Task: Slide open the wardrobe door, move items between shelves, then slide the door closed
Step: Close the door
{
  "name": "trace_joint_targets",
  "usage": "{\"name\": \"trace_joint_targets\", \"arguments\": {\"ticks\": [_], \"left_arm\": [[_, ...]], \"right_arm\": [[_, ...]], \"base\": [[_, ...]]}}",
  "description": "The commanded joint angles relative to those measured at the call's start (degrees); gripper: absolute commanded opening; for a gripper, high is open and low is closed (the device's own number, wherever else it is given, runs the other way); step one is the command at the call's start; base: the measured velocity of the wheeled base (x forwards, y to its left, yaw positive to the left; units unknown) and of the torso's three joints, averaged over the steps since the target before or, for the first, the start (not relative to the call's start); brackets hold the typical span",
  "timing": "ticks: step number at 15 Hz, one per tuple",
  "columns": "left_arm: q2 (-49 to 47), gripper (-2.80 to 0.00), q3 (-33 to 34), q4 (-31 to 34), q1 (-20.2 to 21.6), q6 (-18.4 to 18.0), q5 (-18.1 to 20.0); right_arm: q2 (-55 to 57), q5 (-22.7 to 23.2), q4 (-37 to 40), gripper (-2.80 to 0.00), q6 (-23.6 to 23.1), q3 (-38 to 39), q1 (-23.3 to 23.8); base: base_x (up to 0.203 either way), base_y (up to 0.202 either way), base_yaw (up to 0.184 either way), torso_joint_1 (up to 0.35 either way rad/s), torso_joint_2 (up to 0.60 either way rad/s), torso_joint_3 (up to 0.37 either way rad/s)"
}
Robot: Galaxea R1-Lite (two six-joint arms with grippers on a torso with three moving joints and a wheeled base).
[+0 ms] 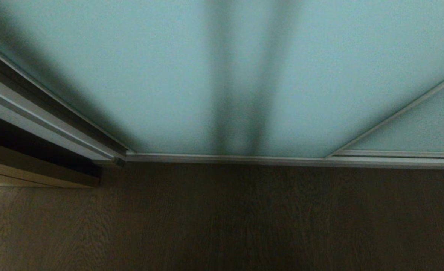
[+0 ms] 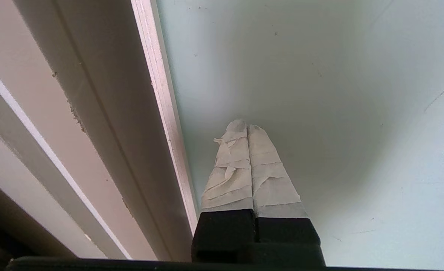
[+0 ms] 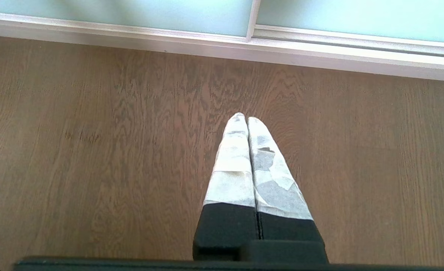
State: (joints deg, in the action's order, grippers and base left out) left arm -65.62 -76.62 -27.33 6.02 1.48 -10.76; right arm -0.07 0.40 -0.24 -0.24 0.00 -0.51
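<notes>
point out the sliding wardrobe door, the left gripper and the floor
sliding wardrobe door (image 1: 161, 75), head view, frosted glass panel
left gripper (image 2: 247, 127), left wrist view, shut taped fingertips
floor (image 1: 244, 218), head view, bare wood grain

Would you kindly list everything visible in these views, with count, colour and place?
sliding wardrobe door: one, frosted pale blue-green glass in a silver frame, straight ahead, shut.
second glass panel: one, same glass, to the right.
bottom track: one, silver, along the floor.
beige cabinet front: one, at the left.
floor: brown wood grain.
left gripper: one, taped white fingers shut, at the door glass beside its frame.
right gripper: one, shut, pointing at the floor.
</notes>
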Motion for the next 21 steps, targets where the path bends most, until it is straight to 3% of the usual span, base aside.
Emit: {"name": "trace_joint_targets", "arguments": {"ticks": [1,6,8,13,17,21], "left_arm": [[0.06,-2.80,-0.19,0.52,-0.03,0.02,-0.40],[1.90,-2.80,0.22,0.87,-0.04,-0.06,-0.25],[2.88,-2.80,1.24,1.07,-0.04,-0.04,2.01],[11.10,-2.80,6.87,14.23,-0.04,0.00,9.31],[19.84,-2.80,13.27,23.98,-0.05,-0.22,10.63],[28.51,-2.80,25.49,25.92,-0.04,-1.65,10.80]], "right_arm": [[-0.19,0.03,-0.02,-2.80,-0.02,0.08,-0.02],[-0.19,0.04,-0.02,-2.80,-0.02,0.00,-0.02],[-0.19,0.04,-0.02,-2.80,-0.02,0.00,-0.02],[-0.19,0.03,-0.02,-2.80,-0.02,0.02,-0.02],[-0.15,0.00,-0.02,-2.80,-0.02,0.03,-0.02],[-0.18,-0.01,-0.02,-2.80,-0.02,0.05,-0.02]], "base": [[0.000,0.000,0.000,0.000,0.00,0.000],[0.000,0.000,0.000,0.000,0.00,0.000],[0.000,0.000,0.000,0.000,0.00,0.000],[0.000,0.000,0.000,0.000,0.00,0.000],[0.000,0.000,0.000,0.000,0.00,0.000],[0.000,0.000,0.000,0.000,0.00,0.000]]}}
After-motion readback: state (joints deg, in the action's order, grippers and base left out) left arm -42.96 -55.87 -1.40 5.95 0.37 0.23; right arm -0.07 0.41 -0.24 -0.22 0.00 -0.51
